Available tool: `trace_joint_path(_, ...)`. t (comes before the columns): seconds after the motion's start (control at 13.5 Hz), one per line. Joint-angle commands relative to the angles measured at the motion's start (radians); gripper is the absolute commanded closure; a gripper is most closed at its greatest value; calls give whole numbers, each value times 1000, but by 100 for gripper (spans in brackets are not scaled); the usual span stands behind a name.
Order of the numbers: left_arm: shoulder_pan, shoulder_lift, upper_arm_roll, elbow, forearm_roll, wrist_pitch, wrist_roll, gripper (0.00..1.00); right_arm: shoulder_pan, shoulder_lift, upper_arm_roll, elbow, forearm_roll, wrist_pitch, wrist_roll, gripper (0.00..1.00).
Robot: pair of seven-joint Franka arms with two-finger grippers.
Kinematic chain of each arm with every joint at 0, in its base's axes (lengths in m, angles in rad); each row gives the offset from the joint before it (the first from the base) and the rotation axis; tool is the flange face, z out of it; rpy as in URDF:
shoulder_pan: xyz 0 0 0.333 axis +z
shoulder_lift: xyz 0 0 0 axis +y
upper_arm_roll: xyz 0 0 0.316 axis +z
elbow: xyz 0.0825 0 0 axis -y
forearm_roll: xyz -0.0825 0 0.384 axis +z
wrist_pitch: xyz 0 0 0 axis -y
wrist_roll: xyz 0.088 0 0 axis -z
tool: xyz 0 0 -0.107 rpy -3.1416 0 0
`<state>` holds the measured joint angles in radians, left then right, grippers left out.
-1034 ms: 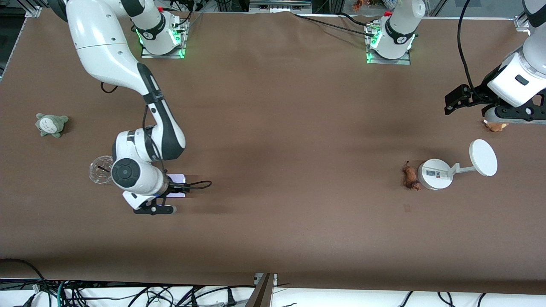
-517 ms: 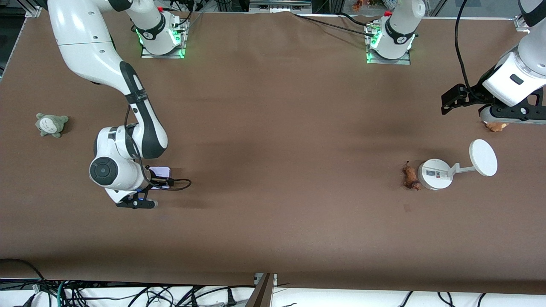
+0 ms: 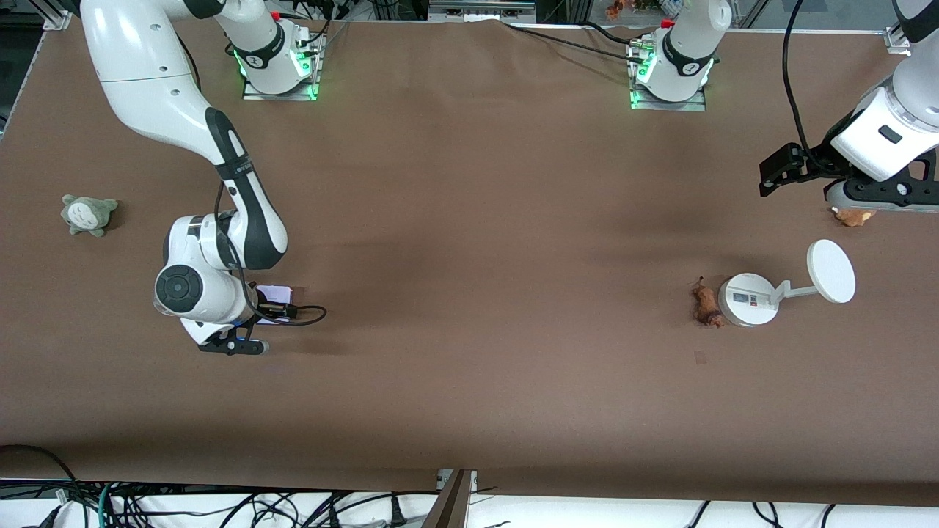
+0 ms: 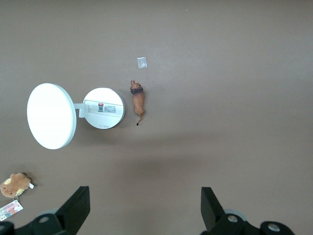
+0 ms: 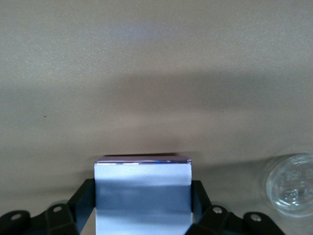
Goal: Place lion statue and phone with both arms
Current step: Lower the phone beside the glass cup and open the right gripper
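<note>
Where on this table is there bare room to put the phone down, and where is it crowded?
The widest bare stretch lies mid-table, between the right gripper holding the phone and the lion statue. The strip nearest the front camera is bare too. It is crowded at the left arm's end: lion statue against the white stand, tan plush under the open left gripper.

Glossy phone (image 5: 142, 196) above matt brown cloth table (image 3: 469, 220).

2 plush toys (image 3: 89, 214), 1 lion statue (image 3: 706, 303), 1 phone (image 3: 274, 294), 1 stand (image 3: 748, 299).
</note>
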<state>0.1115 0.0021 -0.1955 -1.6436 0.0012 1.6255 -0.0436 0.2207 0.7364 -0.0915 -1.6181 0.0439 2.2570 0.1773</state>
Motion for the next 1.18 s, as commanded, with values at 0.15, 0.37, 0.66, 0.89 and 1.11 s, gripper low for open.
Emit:
trace_joint_path(0.15,-3,16,-1,36,-4,-26,-5,0,-14,-48,9,-29,13,6,-47,0)
trace_joint_path(0.37,-3,16,-1,36,-4,-26,-5,0,-15,-109,-7,0,8,-25,-122,0)
trace_joint_path(0.66,-3,16,-2,36,-4,-26,-5,0,-15,-190,-48,113,-2,-233,-178,0)
trace_joint_path(0.89,-3,16,-2,36,-6,-26,-5,0,-15,-219,-85,245,1,-466,-211,0)
trace_joint_path(1.11,-3,16,-2,37,-6,-26,-5,0,-15,-276,-86,303,-1,-623,-205,0)
